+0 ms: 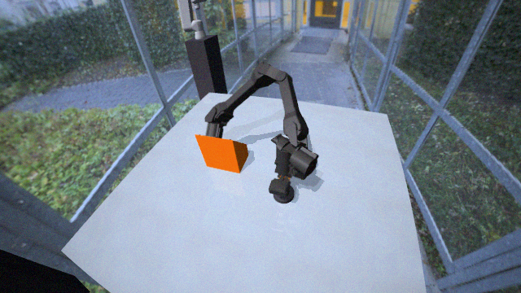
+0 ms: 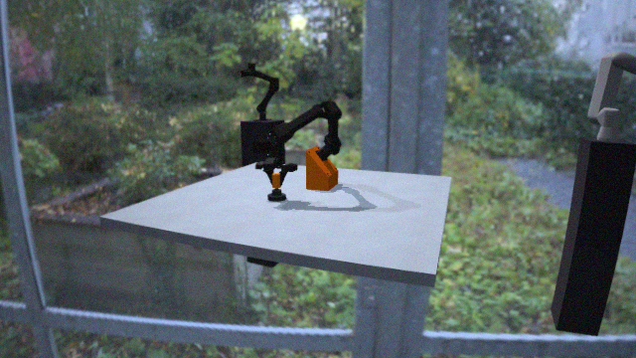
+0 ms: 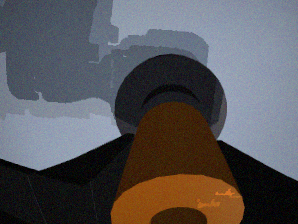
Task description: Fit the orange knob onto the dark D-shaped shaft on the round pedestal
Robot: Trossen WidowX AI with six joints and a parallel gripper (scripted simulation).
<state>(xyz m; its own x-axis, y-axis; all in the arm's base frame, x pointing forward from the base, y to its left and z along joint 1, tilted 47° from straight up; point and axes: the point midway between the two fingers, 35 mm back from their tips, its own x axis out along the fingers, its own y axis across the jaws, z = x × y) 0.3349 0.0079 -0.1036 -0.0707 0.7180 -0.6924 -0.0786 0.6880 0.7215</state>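
The orange knob (image 2: 276, 180) (image 3: 175, 145) is upright over the round pedestal (image 2: 276, 197) (image 3: 165, 70) (image 1: 284, 198). My gripper (image 2: 276, 184) is shut on the knob, with one finger on each side of it. In the exterior view the knob's lower end is just above the pedestal's dark raised middle. In the wrist view the knob's far end covers part of that middle. The shaft is hidden, and I cannot tell whether the knob touches it. In the top view the gripper hides most of the knob.
The orange block (image 1: 221, 156) (image 2: 320, 174) under the arm's base stands on the white table (image 1: 244, 244) (image 2: 348, 234). Other arms on dark pillars (image 1: 205, 65) (image 2: 591, 224) stand beyond the table.
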